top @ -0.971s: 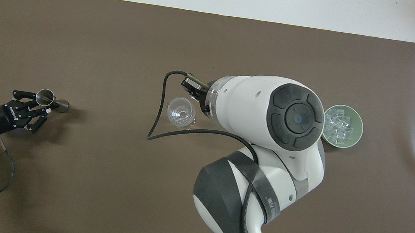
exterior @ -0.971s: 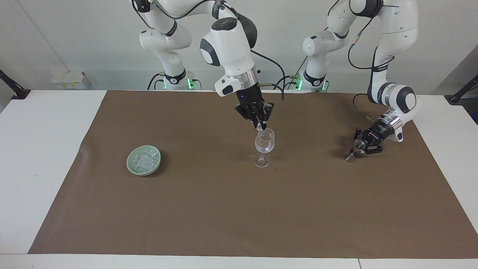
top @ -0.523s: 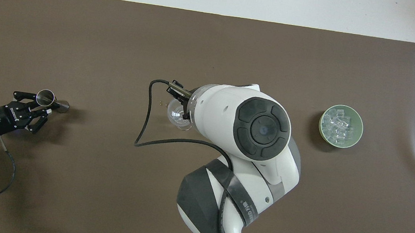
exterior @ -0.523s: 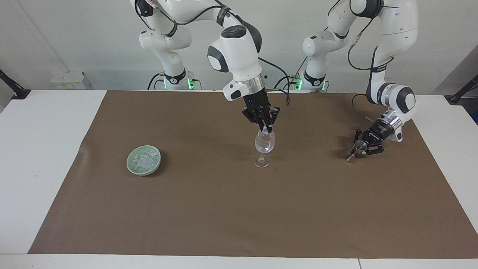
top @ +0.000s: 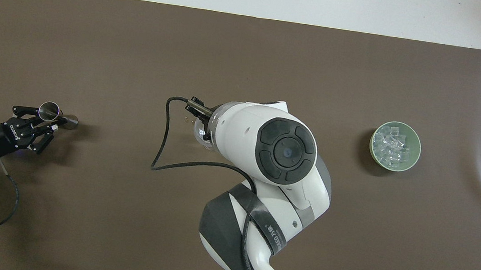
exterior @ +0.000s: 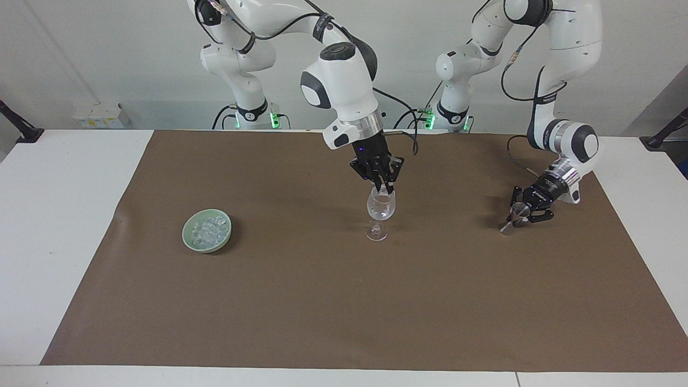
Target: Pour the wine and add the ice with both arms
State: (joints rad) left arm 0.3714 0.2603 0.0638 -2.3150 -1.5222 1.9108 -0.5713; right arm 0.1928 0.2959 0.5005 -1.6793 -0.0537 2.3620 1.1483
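The right gripper [exterior: 384,188], clamped on an ice cube [exterior: 381,186], hangs directly above the wine glass [exterior: 380,207]; the left gripper [exterior: 522,210] holds the metal jigger [exterior: 514,216].

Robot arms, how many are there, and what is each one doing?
2. The right arm's gripper is over the wine glass mid-table, pinching an ice cube. The left arm's gripper holds a metal jigger tilted on the brown mat, toward its own end.
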